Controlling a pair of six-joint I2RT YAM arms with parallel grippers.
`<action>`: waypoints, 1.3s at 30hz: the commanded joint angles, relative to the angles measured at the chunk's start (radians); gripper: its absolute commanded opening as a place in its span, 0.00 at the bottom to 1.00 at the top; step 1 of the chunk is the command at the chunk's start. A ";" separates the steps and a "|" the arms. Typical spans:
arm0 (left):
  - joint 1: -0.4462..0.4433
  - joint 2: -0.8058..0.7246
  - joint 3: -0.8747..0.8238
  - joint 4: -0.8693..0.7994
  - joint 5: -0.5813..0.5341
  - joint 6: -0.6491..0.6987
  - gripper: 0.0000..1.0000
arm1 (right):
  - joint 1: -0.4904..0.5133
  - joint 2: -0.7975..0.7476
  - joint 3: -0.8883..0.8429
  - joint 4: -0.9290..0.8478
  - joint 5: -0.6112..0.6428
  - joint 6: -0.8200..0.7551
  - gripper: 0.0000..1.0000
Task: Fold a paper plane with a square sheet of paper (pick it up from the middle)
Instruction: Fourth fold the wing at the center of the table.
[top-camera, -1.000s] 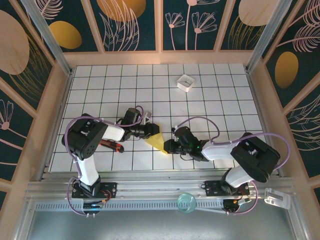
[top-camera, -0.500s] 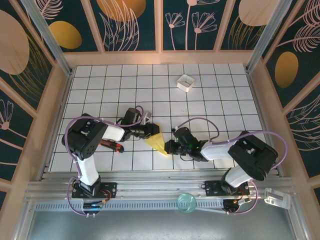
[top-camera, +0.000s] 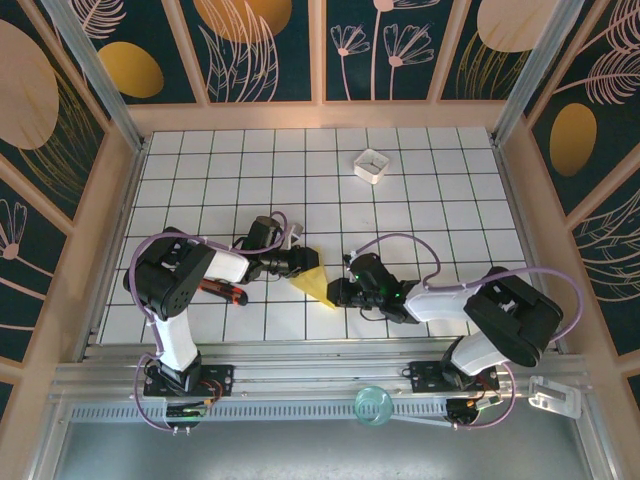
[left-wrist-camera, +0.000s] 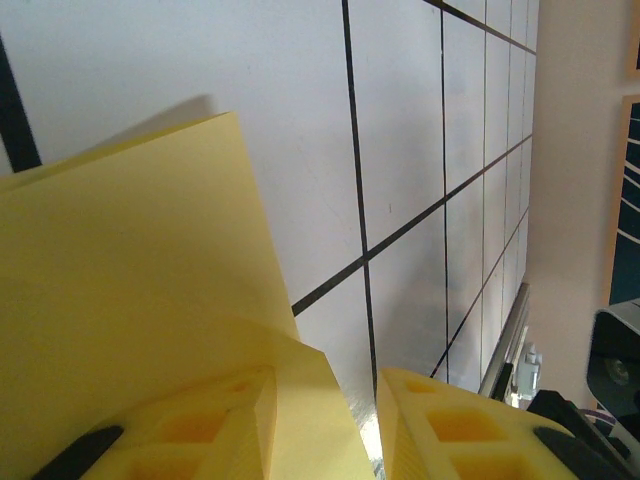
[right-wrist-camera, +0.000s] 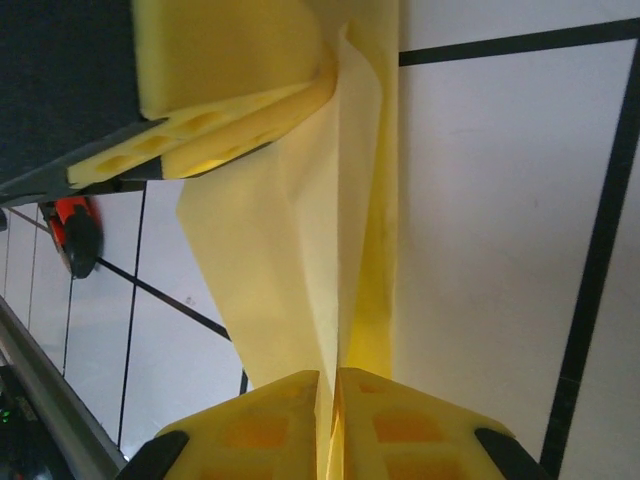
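The square sheet of paper (top-camera: 314, 283) is yellow and folded into a pointed wedge with a raised middle ridge, standing just off the tiles between both grippers. My right gripper (top-camera: 336, 292) comes in from the right and is shut on the ridge fold (right-wrist-camera: 290, 260), its jaws (right-wrist-camera: 332, 372) pressed together on the paper. My left gripper (top-camera: 304, 262) is at the wedge's upper left end. In the left wrist view the paper (left-wrist-camera: 130, 280) lies against one finger. The other finger (left-wrist-camera: 450, 420) stands apart, with bare table showing in the gap of the left gripper (left-wrist-camera: 328, 372).
A small white square box (top-camera: 371, 164) sits far back on the right. A red and black tool (top-camera: 225, 291) lies by the left arm, also seen from the right wrist (right-wrist-camera: 78, 225). The metal rail (top-camera: 320, 375) runs along the near edge.
The right arm has shifted a little to the left and come back. The paper and the left arm have stayed where they were.
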 joint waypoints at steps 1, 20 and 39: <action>0.010 0.031 -0.035 -0.079 -0.046 0.036 0.34 | 0.018 -0.019 -0.012 -0.034 -0.008 -0.020 0.14; 0.010 0.025 -0.044 -0.078 -0.048 0.035 0.34 | 0.039 -0.039 -0.025 -0.066 0.023 -0.029 0.10; 0.010 0.017 -0.054 -0.070 -0.049 0.032 0.34 | 0.041 0.018 -0.034 -0.058 0.032 -0.006 0.02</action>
